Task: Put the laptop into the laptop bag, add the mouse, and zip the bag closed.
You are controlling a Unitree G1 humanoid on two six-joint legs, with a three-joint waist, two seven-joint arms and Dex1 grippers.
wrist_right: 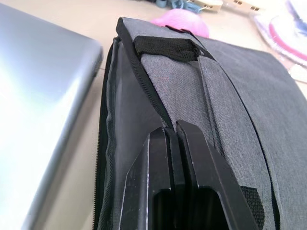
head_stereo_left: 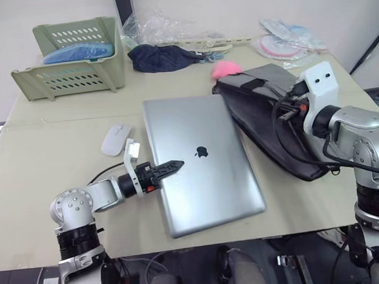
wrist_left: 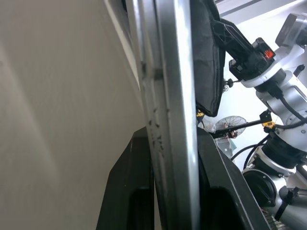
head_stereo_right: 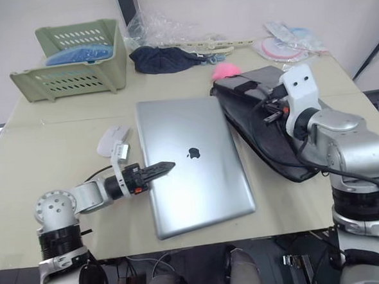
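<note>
With the left pincer (head_stereo_right: 162, 167) clamped on the laptop (head_stereo_right: 192, 161) edge and the right pincer (wrist_right: 176, 143) pinched on the laptop bag (wrist_right: 206, 100) lip, the mouth should be held wide while the laptop is slid in.

One laptop (head_stereo_left: 200, 160) is being counted on the table; one laptop bag (head_stereo_left: 272, 124) is being seen, with one pink charm (head_stereo_left: 225, 68); one mouse (head_stereo_left: 115, 139) is being counted; one green basket (head_stereo_left: 75, 59) and one dark blue cloth bundle (head_stereo_left: 160, 57) are being noted; two grippers are being tallied, left (head_stereo_left: 172, 167) and right (wrist_right: 175, 139).
</note>
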